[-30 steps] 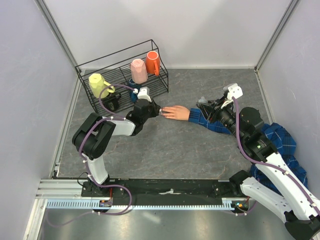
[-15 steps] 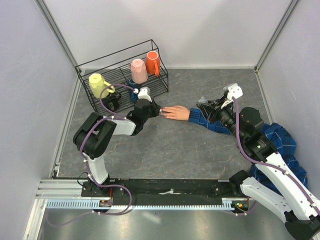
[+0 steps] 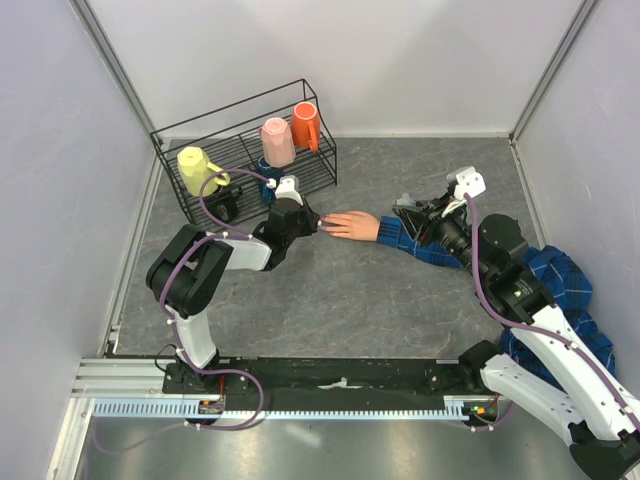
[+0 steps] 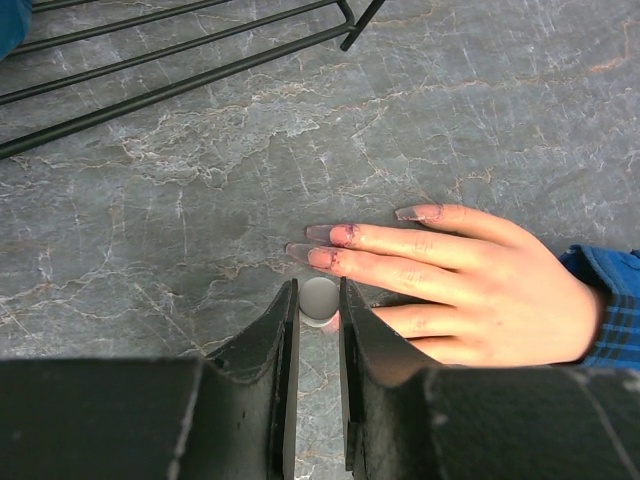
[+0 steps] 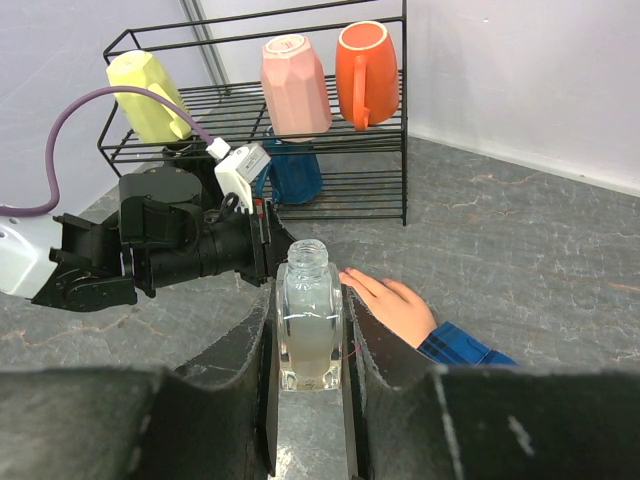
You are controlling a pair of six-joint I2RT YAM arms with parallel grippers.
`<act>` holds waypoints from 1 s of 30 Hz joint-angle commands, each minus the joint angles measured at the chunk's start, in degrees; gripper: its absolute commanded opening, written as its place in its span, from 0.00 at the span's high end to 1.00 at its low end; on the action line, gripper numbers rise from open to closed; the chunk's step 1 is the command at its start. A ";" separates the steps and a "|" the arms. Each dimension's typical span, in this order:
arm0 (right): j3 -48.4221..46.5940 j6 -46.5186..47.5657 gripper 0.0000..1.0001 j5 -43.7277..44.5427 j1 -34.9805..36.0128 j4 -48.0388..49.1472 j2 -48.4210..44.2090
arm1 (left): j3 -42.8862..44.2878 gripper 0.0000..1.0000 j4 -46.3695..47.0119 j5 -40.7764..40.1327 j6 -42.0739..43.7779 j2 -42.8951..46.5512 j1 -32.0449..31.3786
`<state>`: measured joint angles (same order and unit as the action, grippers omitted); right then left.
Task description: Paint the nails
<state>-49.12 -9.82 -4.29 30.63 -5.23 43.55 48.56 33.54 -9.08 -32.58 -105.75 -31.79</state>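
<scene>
The peach-pink fake hand (image 3: 352, 225) lies palm down on the table, at the end of a blue plaid sleeve (image 3: 410, 240). In the left wrist view its nails (image 4: 320, 233) carry dark purplish smears. My left gripper (image 4: 319, 300) is shut on a small round grey brush cap (image 4: 319, 294), held right at a fingertip of the hand (image 4: 470, 290). My right gripper (image 5: 310, 330) is shut on a small clear bottle (image 5: 308, 320) with an open neck, upright, high above the table. In the top view the right gripper (image 3: 412, 210) sits over the sleeve.
A black wire rack (image 3: 250, 150) stands at the back left with a yellow mug (image 3: 198, 168), a pink mug (image 3: 277, 142), an orange mug (image 3: 306, 125) and a blue cup (image 3: 268, 180). Bunched blue plaid cloth (image 3: 560, 280) lies at the right wall.
</scene>
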 commanded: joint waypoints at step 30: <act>0.17 -0.37 1.00 -0.71 0.04 2.33 -0.75 | -0.65 0.98 0.38 -3.40 1.37 5.20 0.77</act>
<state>-49.12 -9.82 -4.29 30.63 -5.23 43.55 48.47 32.58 -10.48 -32.53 -105.01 -31.22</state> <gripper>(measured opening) 0.300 0.238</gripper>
